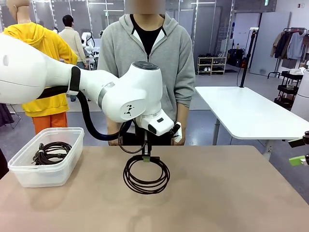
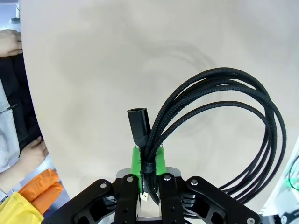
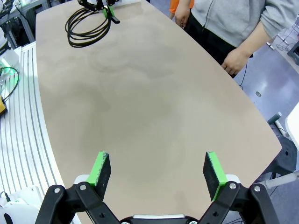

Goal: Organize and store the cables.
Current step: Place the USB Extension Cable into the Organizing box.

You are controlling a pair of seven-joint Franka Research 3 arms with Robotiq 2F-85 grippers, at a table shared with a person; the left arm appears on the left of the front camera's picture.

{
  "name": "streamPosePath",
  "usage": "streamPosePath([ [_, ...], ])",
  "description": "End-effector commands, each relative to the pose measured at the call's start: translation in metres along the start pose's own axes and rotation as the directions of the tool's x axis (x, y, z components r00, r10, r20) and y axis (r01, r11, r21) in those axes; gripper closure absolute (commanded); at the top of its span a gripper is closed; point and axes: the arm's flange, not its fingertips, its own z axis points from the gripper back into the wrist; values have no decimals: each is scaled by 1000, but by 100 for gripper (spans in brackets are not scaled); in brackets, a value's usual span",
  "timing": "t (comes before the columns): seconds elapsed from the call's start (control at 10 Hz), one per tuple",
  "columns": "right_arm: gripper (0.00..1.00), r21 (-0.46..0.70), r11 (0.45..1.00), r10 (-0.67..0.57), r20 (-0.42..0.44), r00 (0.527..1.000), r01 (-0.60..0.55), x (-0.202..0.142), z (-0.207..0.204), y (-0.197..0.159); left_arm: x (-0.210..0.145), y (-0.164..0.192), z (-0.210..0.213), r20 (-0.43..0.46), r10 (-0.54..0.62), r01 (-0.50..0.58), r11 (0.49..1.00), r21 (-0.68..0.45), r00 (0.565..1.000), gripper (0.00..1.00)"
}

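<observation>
A coiled black cable (image 1: 146,175) hangs above the middle of the tan table, its far rim pinched by my left gripper (image 1: 146,158), which is shut on it. In the left wrist view the green pads (image 2: 136,159) clamp the bundled strands of the cable (image 2: 219,116), and a black plug end (image 2: 139,125) sticks up beside them. The right wrist view shows the same coil (image 3: 88,23) far off at the table's other end. Another coiled cable (image 1: 52,152) rests inside the clear plastic bin (image 1: 29,174). My right gripper (image 3: 157,169) hangs open over bare table, nothing between its fingers.
The clear bin stands at the table's left far corner. A person in a grey hoodie (image 1: 147,53) stands at the far edge, hands (image 3: 235,60) down by the table rim. A white table (image 1: 246,111) stands behind on the right.
</observation>
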Motion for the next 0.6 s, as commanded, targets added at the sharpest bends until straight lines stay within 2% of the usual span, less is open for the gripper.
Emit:
streamPosePath([
  [0.0,0,0,1000,-17,13,1000,17,2,0,-1,-3,2,-8,-4,20,-20,1000,-10,1000,100],
  [0.3,0,0,1000,-17,13,1000,17,2,0,-1,-3,2,-8,-4,20,-20,1000,-10,1000,100],
  [0.4,0,0,1000,-17,13,1000,17,2,0,-1,-2,2,-10,-8,6,-7,1000,-14,1000,87],
  [0.5,0,0,1000,-17,13,1000,17,2,0,-1,-28,12,6,-20,-68,68,998,-10,997,87],
])
